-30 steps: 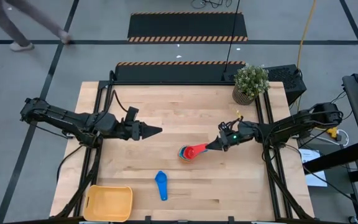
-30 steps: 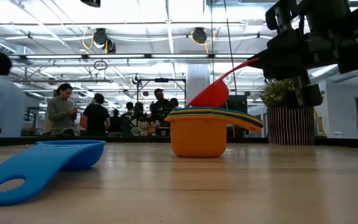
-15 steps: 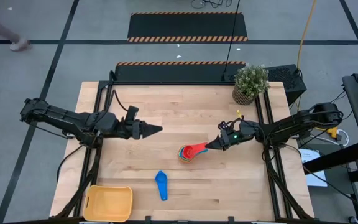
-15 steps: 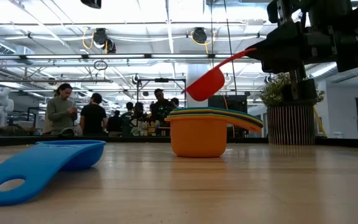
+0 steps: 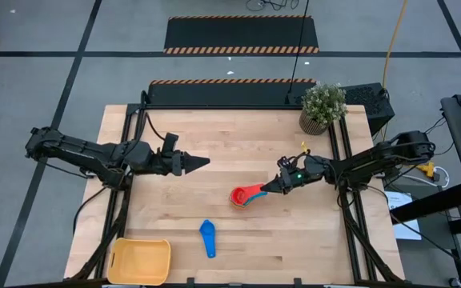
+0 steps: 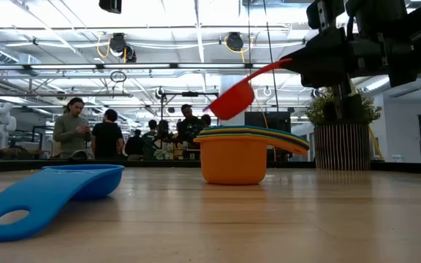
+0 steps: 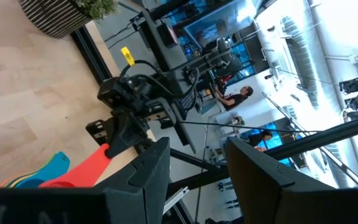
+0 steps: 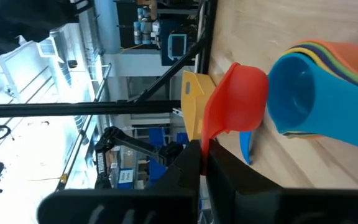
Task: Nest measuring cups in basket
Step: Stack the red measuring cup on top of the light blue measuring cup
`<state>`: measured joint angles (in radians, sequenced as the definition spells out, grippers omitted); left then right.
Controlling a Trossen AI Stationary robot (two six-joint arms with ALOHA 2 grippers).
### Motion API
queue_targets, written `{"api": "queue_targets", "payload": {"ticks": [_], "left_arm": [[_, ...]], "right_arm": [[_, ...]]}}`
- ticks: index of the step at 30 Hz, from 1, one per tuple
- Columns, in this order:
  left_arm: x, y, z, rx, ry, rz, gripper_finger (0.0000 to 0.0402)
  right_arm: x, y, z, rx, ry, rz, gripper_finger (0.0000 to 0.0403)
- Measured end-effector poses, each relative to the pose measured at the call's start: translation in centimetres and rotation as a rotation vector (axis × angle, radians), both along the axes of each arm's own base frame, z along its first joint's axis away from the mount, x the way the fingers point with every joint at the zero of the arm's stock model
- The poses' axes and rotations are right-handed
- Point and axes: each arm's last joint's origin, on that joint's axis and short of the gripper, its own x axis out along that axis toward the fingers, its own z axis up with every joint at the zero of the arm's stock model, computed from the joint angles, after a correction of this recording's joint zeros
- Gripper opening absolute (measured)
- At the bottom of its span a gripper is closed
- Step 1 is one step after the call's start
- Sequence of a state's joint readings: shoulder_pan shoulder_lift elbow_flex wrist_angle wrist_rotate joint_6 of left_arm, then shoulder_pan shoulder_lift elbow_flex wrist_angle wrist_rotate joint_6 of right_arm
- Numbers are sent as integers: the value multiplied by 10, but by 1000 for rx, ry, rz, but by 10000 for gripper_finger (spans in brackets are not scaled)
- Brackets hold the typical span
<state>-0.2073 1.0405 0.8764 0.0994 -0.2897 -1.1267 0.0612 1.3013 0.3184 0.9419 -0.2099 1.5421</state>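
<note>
A red measuring cup point(image 5: 241, 194) hangs just above a stack of nested cups point(image 6: 232, 157), orange at the bottom, which stands on the table's middle. My right gripper point(image 5: 272, 188) is shut on the red cup. A single blue cup point(image 5: 207, 238) lies bowl-down nearer the front edge. The yellow-orange basket point(image 5: 140, 261) rests at the near left corner. My left gripper point(image 5: 198, 163) hovers open left of the stack, pointing level to the right, well above it, with nothing between its fingers point(image 7: 148, 180). My right gripper pinches the free end of the red cup's handle point(image 8: 205, 138) between its two fingers. It comes about level from the table's right, in line with the handle. The cup slants down from the fingers, its bowl point(image 6: 232, 102) clear above the stack.
A potted plant point(image 5: 322, 106) stands at the far right corner. Bare wood lies between the stack, the blue cup and the basket. People stand in the room beyond the table.
The red cup's bowl has risen off the top of the stack and shifted a little toward the table's left, still slanting down from my right gripper, which has tipped slightly.
</note>
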Motion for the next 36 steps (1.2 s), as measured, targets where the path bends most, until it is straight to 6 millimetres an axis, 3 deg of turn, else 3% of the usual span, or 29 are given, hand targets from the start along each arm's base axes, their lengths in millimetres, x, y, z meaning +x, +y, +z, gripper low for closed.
{"api": "queue_targets", "payload": {"ticks": [24, 36], "left_arm": [[0, 0, 0, -4, 0, -1, 159], [0, 0, 0, 7, 1, -1, 159]], "right_arm": [[-1, -2, -13, -52, 115, -26, 9], [-4, -2, -21, -48, 205, -26, 126]]}}
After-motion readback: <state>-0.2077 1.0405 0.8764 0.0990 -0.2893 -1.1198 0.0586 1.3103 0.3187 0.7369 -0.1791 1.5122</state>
